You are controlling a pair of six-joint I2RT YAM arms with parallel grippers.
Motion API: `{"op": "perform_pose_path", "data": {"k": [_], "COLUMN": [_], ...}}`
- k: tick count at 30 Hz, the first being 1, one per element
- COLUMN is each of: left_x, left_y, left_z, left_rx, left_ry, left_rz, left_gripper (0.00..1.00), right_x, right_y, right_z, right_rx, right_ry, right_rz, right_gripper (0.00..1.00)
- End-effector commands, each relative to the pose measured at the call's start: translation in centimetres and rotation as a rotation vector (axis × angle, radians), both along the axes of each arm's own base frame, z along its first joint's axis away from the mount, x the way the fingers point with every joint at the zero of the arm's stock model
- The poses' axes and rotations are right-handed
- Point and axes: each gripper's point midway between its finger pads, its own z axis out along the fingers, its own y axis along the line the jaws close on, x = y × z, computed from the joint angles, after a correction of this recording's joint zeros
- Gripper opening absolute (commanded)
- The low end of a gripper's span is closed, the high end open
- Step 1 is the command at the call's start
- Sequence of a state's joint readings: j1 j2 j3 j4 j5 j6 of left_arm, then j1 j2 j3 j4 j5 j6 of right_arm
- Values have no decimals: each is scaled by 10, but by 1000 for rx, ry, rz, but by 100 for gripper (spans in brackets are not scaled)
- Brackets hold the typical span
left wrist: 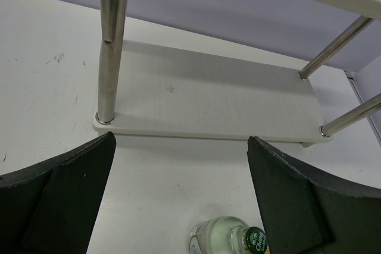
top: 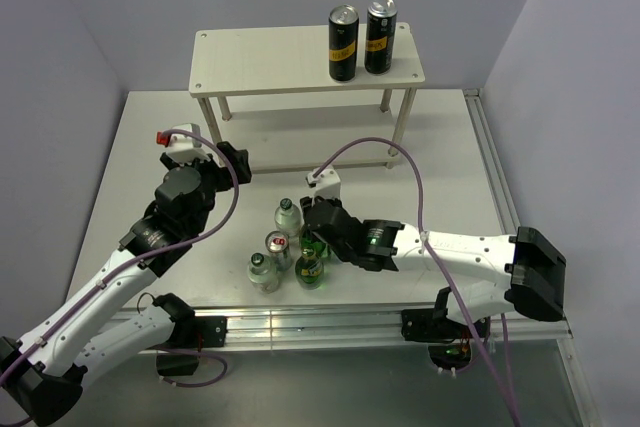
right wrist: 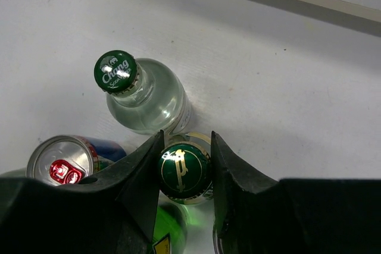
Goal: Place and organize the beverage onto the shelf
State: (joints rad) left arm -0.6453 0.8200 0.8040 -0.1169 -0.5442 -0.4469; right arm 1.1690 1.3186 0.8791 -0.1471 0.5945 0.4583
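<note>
table [top: 450, 167]: white surface that carries everything listed; both arm bases sit at its near edge.
near clear bottle [top: 263, 272]: upright, at the front left of the drinks cluster, closest to the arm bases.
free green bottle [top: 310, 270]: upright, just right of the near clear bottle and just in front of the right gripper.
right gripper [top: 316, 237]: clenched; its two black fingers [right wrist: 143, 176] press on either side of the cap of the held green bottle.
held green bottle [right wrist: 181, 171]: in the middle of the cluster, green cap with a gold emblem; whether its base rests on the table cannot be told.
slim can [top: 277, 245]: upright, silver top with a red tab, blue and red on its side; just left of the held green bottle.
far clear bottle [top: 289, 215]: upright at the back of the cluster, green cap lettered "Chang".
left gripper [left wrist: 181, 141]: released, fingers spread wide with nothing between them; left of the cluster, facing the shelf.
shelf [top: 270, 59]: pale two-tier rack at the far side of the table, well apart from the drinks; its lower board [left wrist: 208, 96] is bare.
black cans [top: 343, 44]: two tall cans with yellow labels, upright side by side at the right end of the upper board.
</note>
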Motion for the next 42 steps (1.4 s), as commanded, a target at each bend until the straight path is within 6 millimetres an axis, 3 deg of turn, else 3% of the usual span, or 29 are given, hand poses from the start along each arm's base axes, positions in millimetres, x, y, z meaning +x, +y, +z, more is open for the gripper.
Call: {"op": "perform_pose_path", "data": {"k": [1,9,16,20,26,34,42], "left_x": [0,0,0,0,1,3,6], "left_y": [2,2,3,3,3,1,-2], "left_z": [9,8,8,9,10,8,4], "left_rx": [-32,-34,-35,-35,-32,-27,-19], "left_ry": [-36,-35,-38,-41,-45,-43,-35], "left_rz": [13,19,20,23,21,21,18], "left_gripper": [99,99,99,99,99,99,99], "right_x": [6,22,47,74,125,184,222], "right_y": [10,7,5,-9,-49,-110,-149], "right_z": [31,104,146,162,191,202,182], "right_rx": [60,94,121,147,164,177,183], "right_ry": [-40,-168,-242,-265,-325,-377,-379], "right_rz": [-12,-56,-109,-179,-317,-503,-622], "right_gripper": [0,0,0,0,0,0,0]}}
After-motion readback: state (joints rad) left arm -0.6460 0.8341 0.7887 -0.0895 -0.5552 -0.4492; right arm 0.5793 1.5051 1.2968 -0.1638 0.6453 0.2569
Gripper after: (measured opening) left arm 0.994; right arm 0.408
